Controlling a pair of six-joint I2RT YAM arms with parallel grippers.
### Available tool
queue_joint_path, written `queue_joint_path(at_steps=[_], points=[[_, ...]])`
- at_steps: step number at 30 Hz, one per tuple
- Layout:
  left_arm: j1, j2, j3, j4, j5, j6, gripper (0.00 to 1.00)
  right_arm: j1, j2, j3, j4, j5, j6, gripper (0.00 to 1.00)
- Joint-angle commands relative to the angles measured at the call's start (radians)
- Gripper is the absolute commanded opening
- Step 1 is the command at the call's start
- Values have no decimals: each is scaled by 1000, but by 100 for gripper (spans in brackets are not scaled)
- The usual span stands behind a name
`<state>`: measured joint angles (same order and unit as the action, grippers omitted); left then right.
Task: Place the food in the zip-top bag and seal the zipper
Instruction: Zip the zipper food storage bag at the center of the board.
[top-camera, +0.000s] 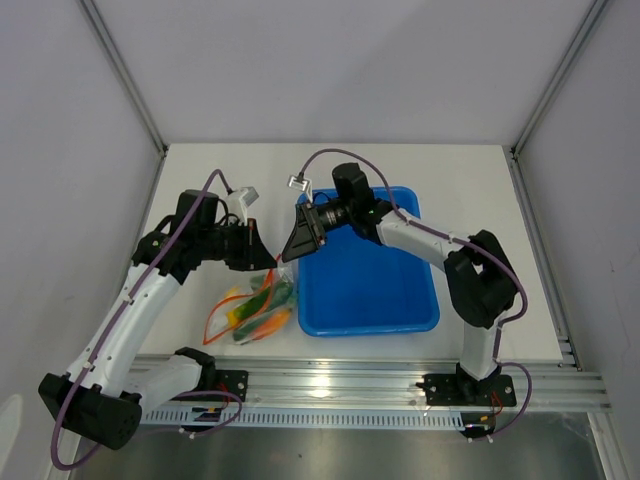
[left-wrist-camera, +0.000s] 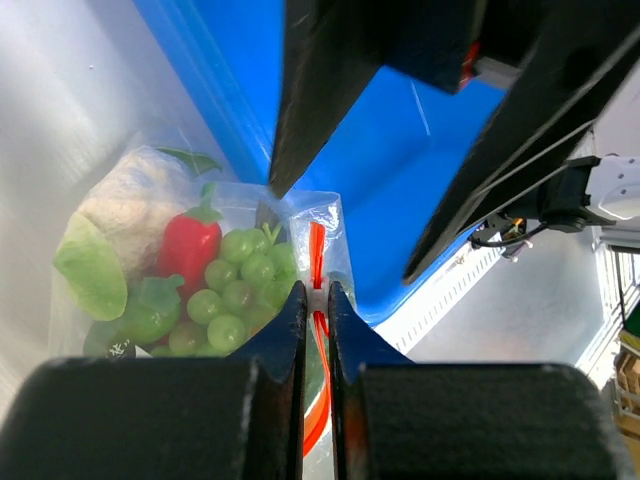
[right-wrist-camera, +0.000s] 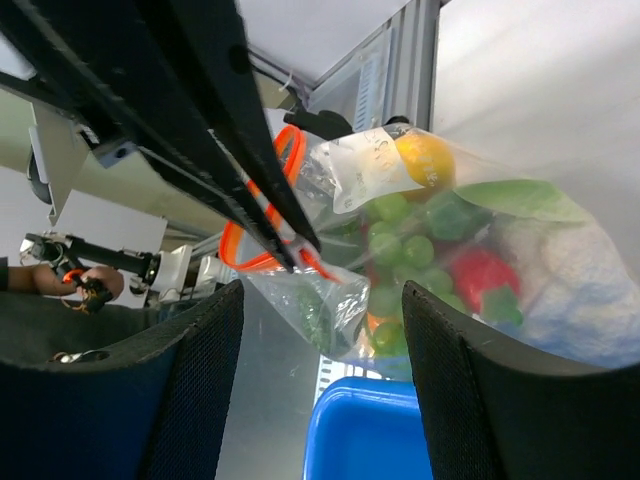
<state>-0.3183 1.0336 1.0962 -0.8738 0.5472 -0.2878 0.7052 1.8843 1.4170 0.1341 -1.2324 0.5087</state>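
Observation:
The zip-top bag (top-camera: 253, 308) lies left of the blue tub, and its upper corner is lifted. Through the plastic I see the food: a red chili (left-wrist-camera: 190, 245), green grapes (left-wrist-camera: 235, 290), white cauliflower (left-wrist-camera: 125, 200) and an orange fruit (right-wrist-camera: 425, 160). My left gripper (left-wrist-camera: 317, 297) is shut on the zipper (left-wrist-camera: 317, 250), pinching the red-orange strip at its white slider. My right gripper (right-wrist-camera: 320, 330) is open, its pads either side of the bag's corner (right-wrist-camera: 335, 300) without touching it. From above, the right gripper (top-camera: 292, 250) stands close to the left gripper (top-camera: 266, 258).
The blue tub (top-camera: 400, 300) fills the table's middle right, directly under the right arm. The right gripper's black fingers (left-wrist-camera: 310, 90) hang just beyond the bag in the left wrist view. An aluminium rail (top-camera: 380, 380) runs along the near table edge.

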Motion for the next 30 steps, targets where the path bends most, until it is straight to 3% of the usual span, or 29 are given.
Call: queue_joint_path(at_steps=[1, 5, 10, 11, 13, 14, 16, 20, 22, 30], points=[[-4, -10, 45, 30, 40, 1, 0, 19, 41, 26, 70, -44, 27, 66], [-4, -15, 37, 25, 43, 4, 0, 25, 65, 27, 127, -53, 73, 65], [-2, -17, 34, 25, 30, 6, 1, 48, 65, 7, 164, -81, 99, 55], [-2, -12, 36, 22, 30, 4, 0, 51, 64, -1, 168, -82, 99, 51], [-2, -7, 39, 21, 37, 1, 1, 59, 62, -13, 179, -85, 103, 34], [-2, -4, 39, 22, 40, -7, 1, 60, 64, -21, 200, -85, 120, 20], [1, -3, 39, 30, 46, -13, 1, 62, 67, -26, 217, -85, 139, 12], [5, 11, 42, 22, 53, -8, 0, 62, 70, -20, 234, -81, 165, 8], [7, 11, 44, 19, 50, -8, 1, 62, 68, -16, 234, -72, 174, 1], [8, 5, 42, -27, -3, 4, 4, 56, 52, -47, 341, 33, 278, 0]])
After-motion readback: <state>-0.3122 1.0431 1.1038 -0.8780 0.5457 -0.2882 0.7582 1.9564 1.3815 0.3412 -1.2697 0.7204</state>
